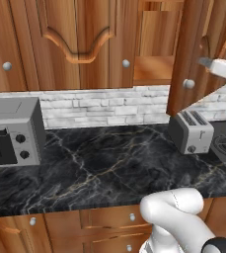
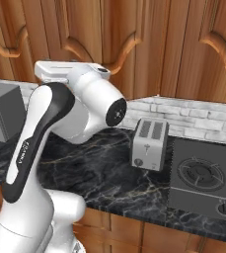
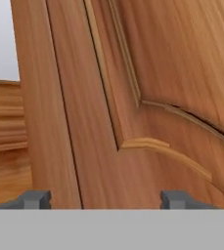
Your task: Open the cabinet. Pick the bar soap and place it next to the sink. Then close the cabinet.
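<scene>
Marble counter [image 1: 109,163], cabinet [image 1: 193,54] door swung outward, upright, claw [image 3: 105,199] facing it

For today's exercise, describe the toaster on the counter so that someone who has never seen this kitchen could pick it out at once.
Start at the black marble counter under the wooden cabinets and follow it towards the stove. Just before the stove stands the toaster, near the white brick wall. It is a small grey box with two slots on top, unlike the bigger, front-windowed microwave at the other end.
</scene>
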{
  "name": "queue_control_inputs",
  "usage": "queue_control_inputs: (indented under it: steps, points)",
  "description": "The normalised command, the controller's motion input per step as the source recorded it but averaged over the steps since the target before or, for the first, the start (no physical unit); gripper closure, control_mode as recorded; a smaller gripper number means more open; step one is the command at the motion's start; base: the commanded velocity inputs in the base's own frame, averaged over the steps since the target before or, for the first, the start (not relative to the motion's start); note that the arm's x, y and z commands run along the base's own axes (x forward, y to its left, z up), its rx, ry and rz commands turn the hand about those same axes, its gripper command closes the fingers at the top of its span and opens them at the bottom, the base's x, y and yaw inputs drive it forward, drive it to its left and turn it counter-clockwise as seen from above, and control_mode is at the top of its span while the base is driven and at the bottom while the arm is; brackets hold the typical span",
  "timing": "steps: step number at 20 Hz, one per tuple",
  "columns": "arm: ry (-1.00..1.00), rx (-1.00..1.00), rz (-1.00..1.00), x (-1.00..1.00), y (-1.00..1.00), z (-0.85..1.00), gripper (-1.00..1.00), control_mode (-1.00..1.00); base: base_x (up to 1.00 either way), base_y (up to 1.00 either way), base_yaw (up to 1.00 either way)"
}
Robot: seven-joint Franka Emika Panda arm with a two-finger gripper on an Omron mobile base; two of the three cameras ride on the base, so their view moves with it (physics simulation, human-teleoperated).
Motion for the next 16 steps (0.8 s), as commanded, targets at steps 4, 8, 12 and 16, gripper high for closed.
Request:
queue_control_inputs:
  steps: [4, 8, 12, 16]
  points:
    - [0.0, -0.02, -0.39, 0.68, 0.04, 0.0, -1.0, -1.0, 0.0, 0.0, 0.0]
    - [0.0, 0.0, -0.44, 0.67, 0.06, 0.0, -1.0, -1.0, 0.0, 0.0, 0.0]
    - [0.0, 0.0, -0.38, 0.42, 0.0, 0.0, -1.0, -1.0, 0.0, 0.0, 0.0]
    - [0.0, 0.0, -0.44, 0.58, 0.0, 0.0, -1.0, -1.0, 0.0, 0.0, 0.0]
